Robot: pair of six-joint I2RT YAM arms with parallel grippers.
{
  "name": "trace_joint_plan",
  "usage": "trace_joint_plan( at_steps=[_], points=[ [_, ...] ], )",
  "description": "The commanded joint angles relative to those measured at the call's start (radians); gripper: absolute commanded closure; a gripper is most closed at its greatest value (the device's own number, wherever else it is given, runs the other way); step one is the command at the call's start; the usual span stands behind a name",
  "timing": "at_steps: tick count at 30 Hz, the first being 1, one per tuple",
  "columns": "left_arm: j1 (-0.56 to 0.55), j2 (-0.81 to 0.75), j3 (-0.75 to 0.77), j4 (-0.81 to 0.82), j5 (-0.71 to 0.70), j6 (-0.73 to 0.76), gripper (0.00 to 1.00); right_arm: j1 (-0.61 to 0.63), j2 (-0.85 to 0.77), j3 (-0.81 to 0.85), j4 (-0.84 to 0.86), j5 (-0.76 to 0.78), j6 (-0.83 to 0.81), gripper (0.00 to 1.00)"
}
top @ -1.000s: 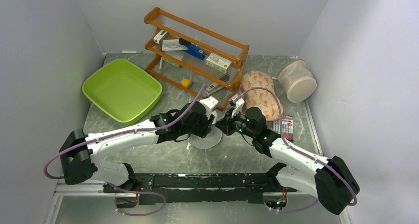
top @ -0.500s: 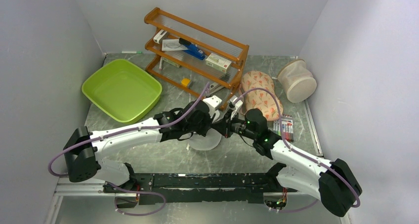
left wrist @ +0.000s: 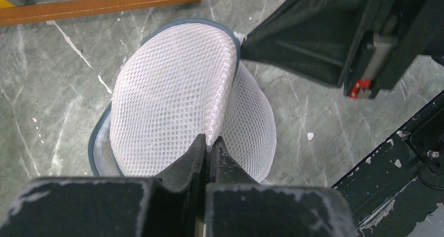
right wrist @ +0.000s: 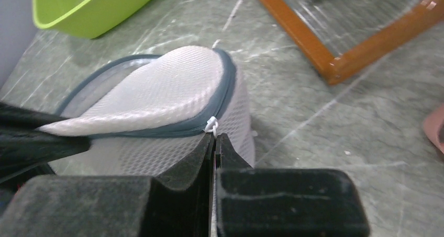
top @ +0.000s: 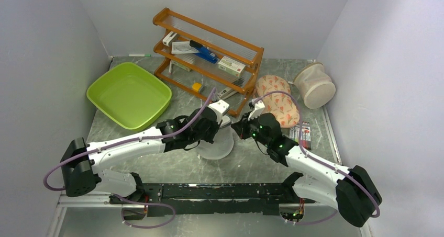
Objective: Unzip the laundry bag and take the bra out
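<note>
The laundry bag still stands where it stood a second ago, in the middle of the worktop (top: 173,166) between the two arms.
The left pincer (left wrist: 210,142) is pressed closed on a fold of the white mesh lid. The right pincer (right wrist: 214,136) is closed on the white zip pull (right wrist: 211,125) at the grey-blue zip edge. Grey-green marbling covers the worktop, and plain pale walls box it in. A lime tray (top: 128,94) sits far left, a wooden rack (top: 209,54) far centre, and a patterned pouch (top: 277,103) and a beige mesh cylinder (top: 314,85) far right.
</note>
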Motion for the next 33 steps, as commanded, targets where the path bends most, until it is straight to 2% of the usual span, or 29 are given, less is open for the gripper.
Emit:
trace_joint_plan(
  at_steps=[1, 6, 8, 12, 14, 16, 20, 25, 30, 33],
  points=[
    [-0.001, -0.049, -0.012, -0.021, -0.049, -0.004, 0.93, -0.053, 0.013, 0.008, -0.075, 0.103, 0.055, 1.00],
    [-0.002, -0.057, -0.027, -0.020, -0.023, -0.010, 0.90, -0.070, -0.013, -0.020, 0.034, -0.125, -0.011, 1.00],
    [-0.001, -0.058, -0.026, -0.011, -0.002, -0.007, 0.77, -0.070, -0.017, -0.026, 0.085, -0.243, -0.037, 1.00],
    [-0.002, -0.055, -0.006, 0.009, 0.038, 0.007, 0.43, -0.067, -0.012, -0.026, 0.140, -0.381, -0.049, 1.00],
    [-0.002, -0.050, 0.006, 0.026, 0.055, 0.016, 0.35, -0.064, -0.013, -0.027, 0.156, -0.410, -0.045, 1.00],
    [-0.001, -0.034, 0.016, 0.038, 0.057, 0.021, 0.33, -0.062, -0.015, -0.030, 0.172, -0.422, -0.039, 1.00],
    [-0.002, 0.004, 0.039, 0.013, 0.030, 0.015, 0.40, -0.053, -0.023, -0.036, 0.191, -0.440, -0.036, 1.00],
    [-0.002, -0.009, 0.033, 0.000, 0.000, 0.010, 0.73, -0.048, -0.033, -0.034, 0.169, -0.418, -0.050, 1.00],
    [-0.001, -0.065, 0.013, 0.000, -0.019, 0.017, 0.92, -0.049, -0.035, -0.030, 0.122, -0.300, -0.051, 1.00],
    [-0.002, -0.110, -0.004, 0.008, -0.015, 0.025, 0.93, -0.050, -0.017, -0.021, 0.087, -0.203, -0.032, 1.00]
  ],
)
